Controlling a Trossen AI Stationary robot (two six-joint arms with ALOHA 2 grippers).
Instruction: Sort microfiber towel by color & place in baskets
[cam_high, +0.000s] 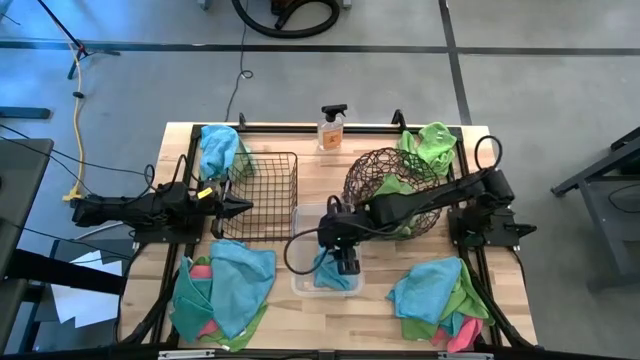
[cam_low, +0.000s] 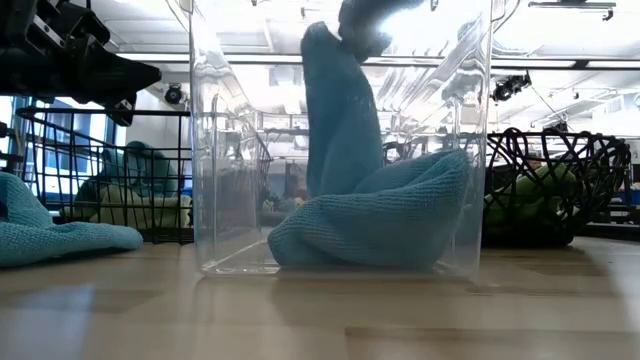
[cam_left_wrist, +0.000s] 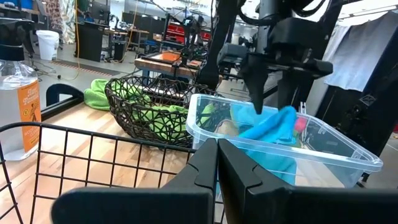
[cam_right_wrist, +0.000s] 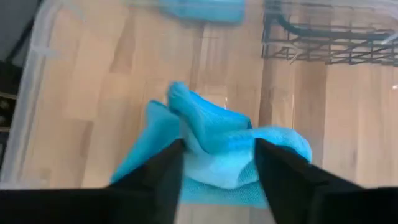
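Observation:
My right gripper (cam_high: 345, 262) (cam_right_wrist: 219, 162) hangs over the clear tub (cam_high: 300, 285) (cam_low: 200, 150), pointing steeply down with its fingers open. A teal towel (cam_right_wrist: 211, 140) (cam_low: 370, 215) lies in the tub, its bulk on the tub's floor and one end standing up between the fingers. The black wire basket (cam_high: 262, 195) has a teal towel (cam_high: 218, 148) draped over its far left corner. The round woven basket (cam_high: 385, 185) holds green towels. My left gripper (cam_high: 240, 208) (cam_left_wrist: 216, 165) waits shut at the wire basket's left side. My right gripper's fingers (cam_right_wrist: 163, 177) stand apart on either side of the teal towel's raised end (cam_low: 335, 90), coming from above. The towel's lower part (cam_low: 380, 230) rests on the tub's floor. Whether the fingers touch the cloth, I cannot tell.
Mixed piles of teal, green and pink towels lie near the front left (cam_high: 222, 295) and front right (cam_high: 440, 300). A green towel (cam_high: 432, 145) hangs at the far right by the woven basket. A clear spray bottle (cam_high: 332, 128) stands at the far edge.

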